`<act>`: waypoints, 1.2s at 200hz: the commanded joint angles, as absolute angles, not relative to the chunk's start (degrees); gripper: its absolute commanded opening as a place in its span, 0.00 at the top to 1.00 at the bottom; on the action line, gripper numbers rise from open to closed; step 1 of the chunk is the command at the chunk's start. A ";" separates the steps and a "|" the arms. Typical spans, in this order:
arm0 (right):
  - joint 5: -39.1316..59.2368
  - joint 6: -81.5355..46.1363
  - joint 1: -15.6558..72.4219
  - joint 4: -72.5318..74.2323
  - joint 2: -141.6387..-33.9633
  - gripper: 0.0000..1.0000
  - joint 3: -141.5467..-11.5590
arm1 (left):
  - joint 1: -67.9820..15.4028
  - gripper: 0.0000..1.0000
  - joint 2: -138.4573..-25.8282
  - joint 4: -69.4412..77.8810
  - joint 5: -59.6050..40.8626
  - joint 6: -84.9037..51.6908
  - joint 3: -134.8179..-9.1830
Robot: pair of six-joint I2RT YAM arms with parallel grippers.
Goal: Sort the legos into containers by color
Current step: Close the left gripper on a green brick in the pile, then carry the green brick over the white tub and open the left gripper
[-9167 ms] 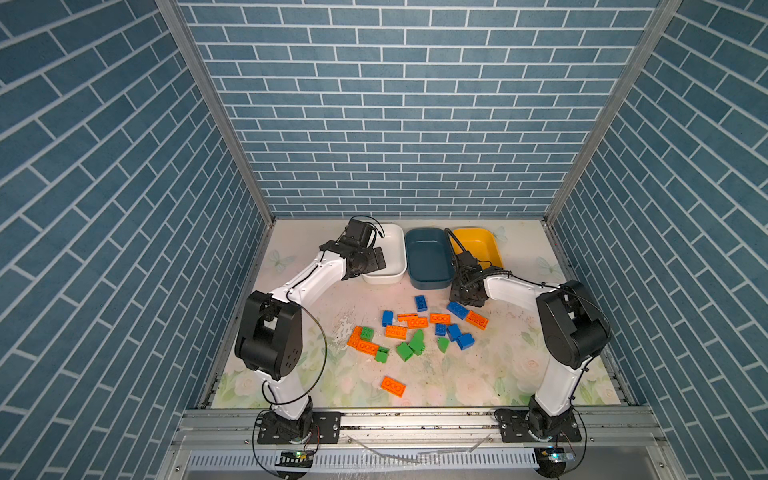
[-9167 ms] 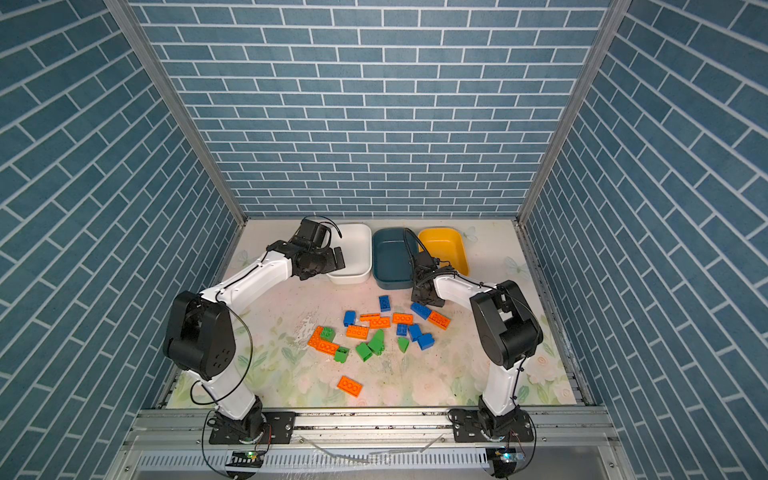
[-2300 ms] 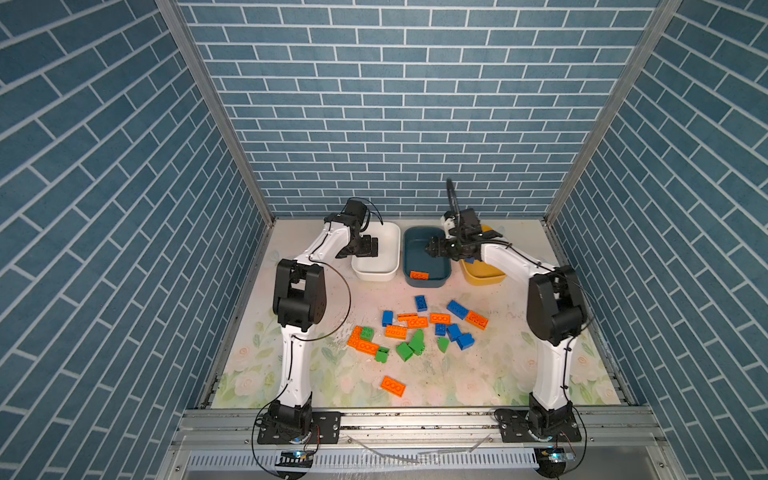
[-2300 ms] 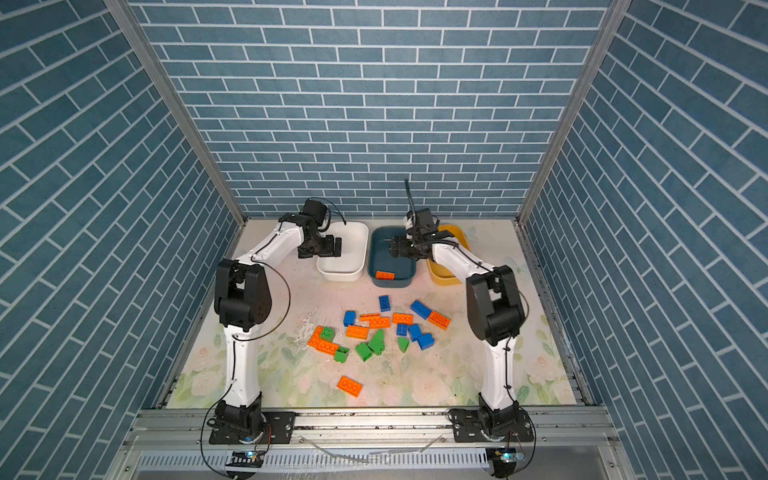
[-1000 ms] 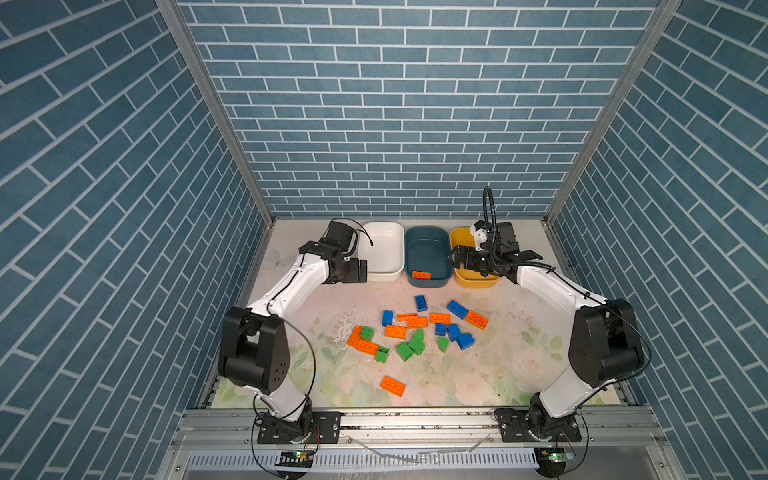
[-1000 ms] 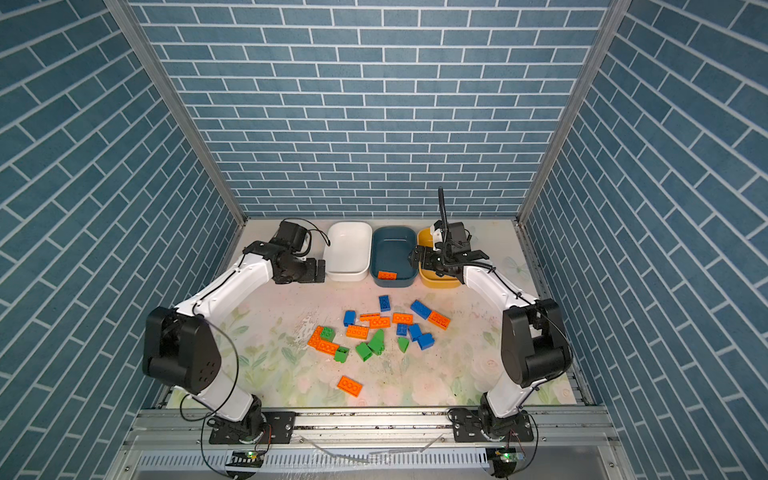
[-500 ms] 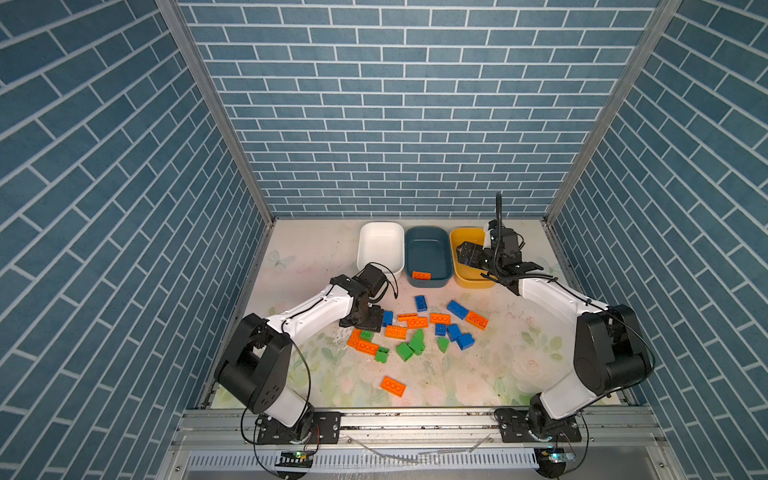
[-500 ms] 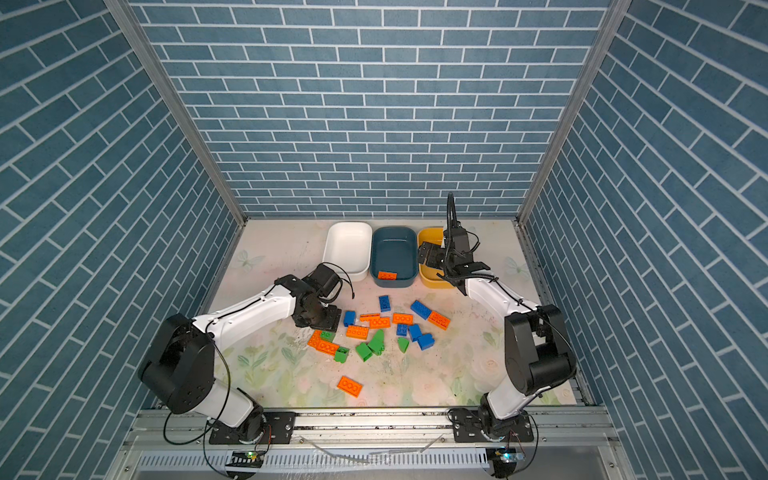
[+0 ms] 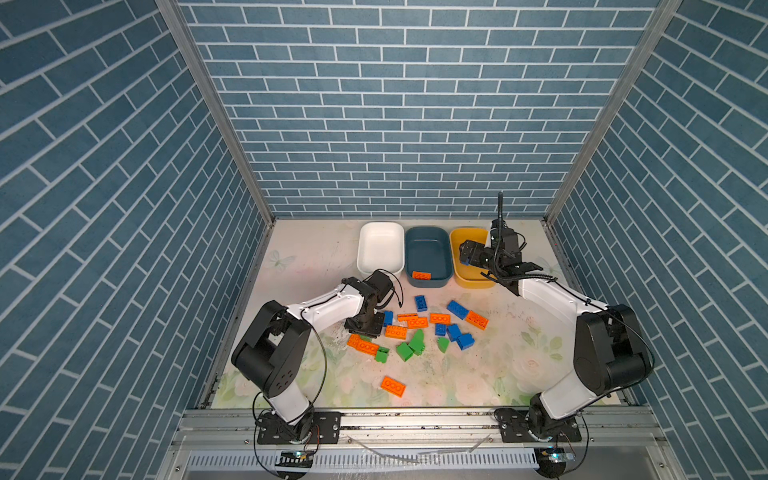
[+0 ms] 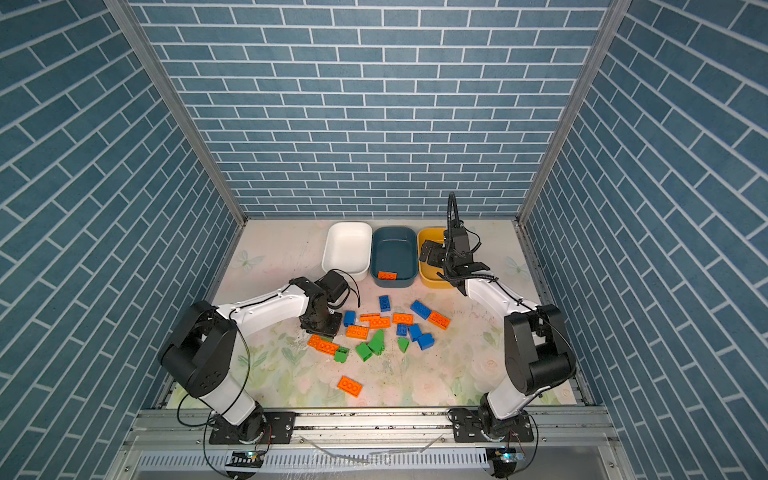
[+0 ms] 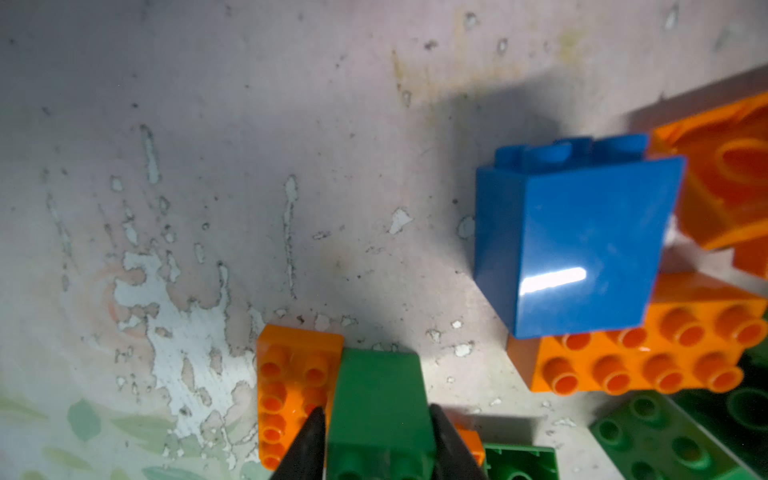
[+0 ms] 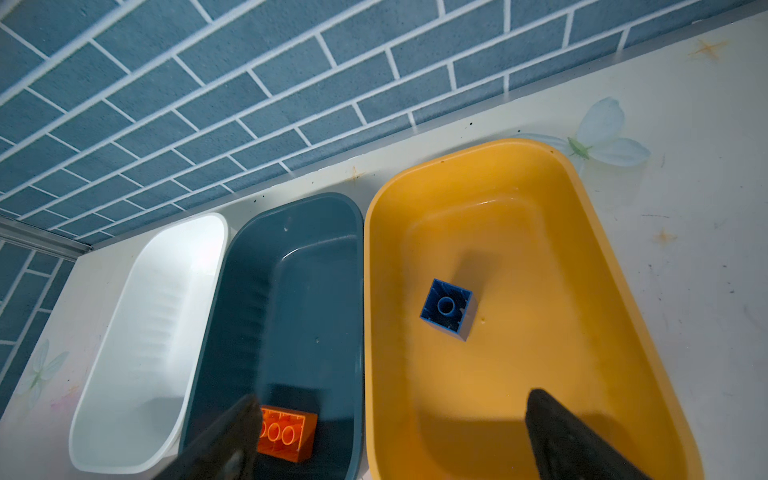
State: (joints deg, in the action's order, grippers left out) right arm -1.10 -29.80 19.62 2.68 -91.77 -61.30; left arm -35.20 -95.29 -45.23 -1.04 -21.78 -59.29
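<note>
Left tool sits low at the left edge of the pile, jaws pinched tight on green sloped brick; the brick looks not yet lifted off the table. Green sloped brick touches orange plate along one side, cannot tell if studs are engaged. Blue block is near but apart from the tool, just beside second orange plate. Other legos are scattered mid-table. At the back, white tub has nothing visible inside, teal tub has one orange brick, yellow tub has one blue brick. Right tool hangs over yellow tub, jaws spread wide, holding nothing. Risks: the grip sits near one end of a sloped, glossy brick, so it could pivot or squirt out on the lift. The orange plate could get dragged or carried along if it is stuck. A drop in the teal or yellow tub would mix colours, so white looks like the right target.
</note>
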 commanded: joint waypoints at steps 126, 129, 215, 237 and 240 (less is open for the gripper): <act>-1.47 -31.63 19.60 6.71 -87.00 0.01 -54.69 | -28.89 0.78 -102.15 -39.55 7.35 -22.51 -90.98; -1.44 -31.78 19.58 6.72 -86.71 0.02 -54.55 | -28.51 0.78 -102.99 -39.28 6.81 -22.86 -91.96; 0.38 -33.38 19.60 0.02 -80.27 0.04 -50.73 | -23.13 0.68 -129.39 -37.83 8.60 -27.75 -117.98; 1.96 -32.36 19.60 -2.00 -79.33 0.04 -49.99 | -22.91 0.50 -131.62 -38.76 7.71 -28.74 -120.75; 2.12 -32.22 19.62 -2.35 -79.24 0.04 -50.00 | -22.91 0.48 -131.66 -38.50 7.46 -28.74 -120.69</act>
